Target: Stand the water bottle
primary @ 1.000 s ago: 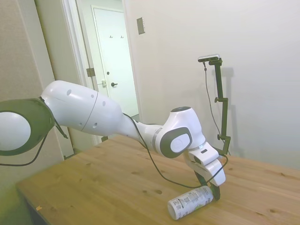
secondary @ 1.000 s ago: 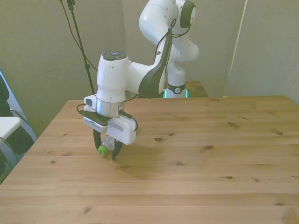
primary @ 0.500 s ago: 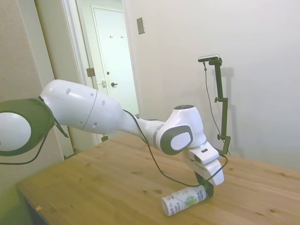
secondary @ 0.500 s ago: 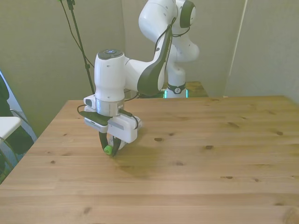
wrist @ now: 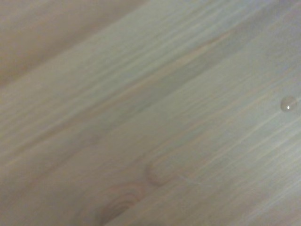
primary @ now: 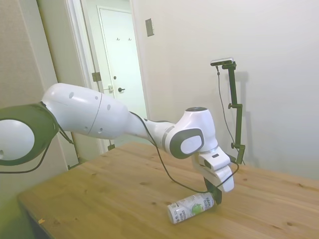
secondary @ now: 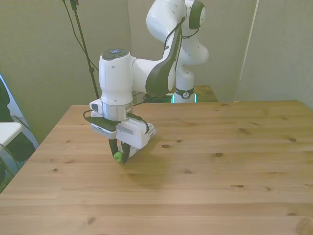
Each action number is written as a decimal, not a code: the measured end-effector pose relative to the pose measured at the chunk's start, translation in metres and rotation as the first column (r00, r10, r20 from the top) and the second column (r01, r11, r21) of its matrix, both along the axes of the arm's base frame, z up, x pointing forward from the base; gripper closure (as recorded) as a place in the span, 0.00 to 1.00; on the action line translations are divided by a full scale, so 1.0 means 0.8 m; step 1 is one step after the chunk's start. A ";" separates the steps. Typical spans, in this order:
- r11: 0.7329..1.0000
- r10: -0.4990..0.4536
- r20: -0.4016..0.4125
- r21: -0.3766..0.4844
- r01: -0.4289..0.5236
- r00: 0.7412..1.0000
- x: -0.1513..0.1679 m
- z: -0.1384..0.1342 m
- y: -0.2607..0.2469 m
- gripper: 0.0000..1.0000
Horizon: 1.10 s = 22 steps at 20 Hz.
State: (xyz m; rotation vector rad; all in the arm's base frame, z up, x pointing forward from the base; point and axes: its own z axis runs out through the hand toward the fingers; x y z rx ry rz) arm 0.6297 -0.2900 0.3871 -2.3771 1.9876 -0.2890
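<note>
Bottle [primary: 190,208] sideways in tool [primary: 214,198]

Soft, even indoor light, two sharp wide views and a blurred wrist view.

Side view is bright with no glare on the pale wall; the gripper [primary: 211,197] throws only a faint shadow on the table [primary: 119,194] beneath it. Front view is dimmer, with a diffuse shadow spreading on the wood just below and beside the gripper [secondary: 120,155]. Wrist view is out of focus, showing washed-out wood grain [wrist: 141,122] and one small bright speck [wrist: 288,104], perhaps a droplet or glint.
</note>
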 end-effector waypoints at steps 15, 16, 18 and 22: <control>0.964 -0.103 0.400 -0.186 0.190 0.911 -0.055 0.164 0.128 1.00; 0.956 -0.118 0.424 -0.195 0.218 0.898 -0.048 0.163 0.131 1.00; 0.934 -0.149 0.466 -0.222 0.279 0.872 -0.031 0.162 0.131 1.00; 0.877 -0.194 0.553 -0.273 0.396 0.810 0.021 0.155 0.142 1.00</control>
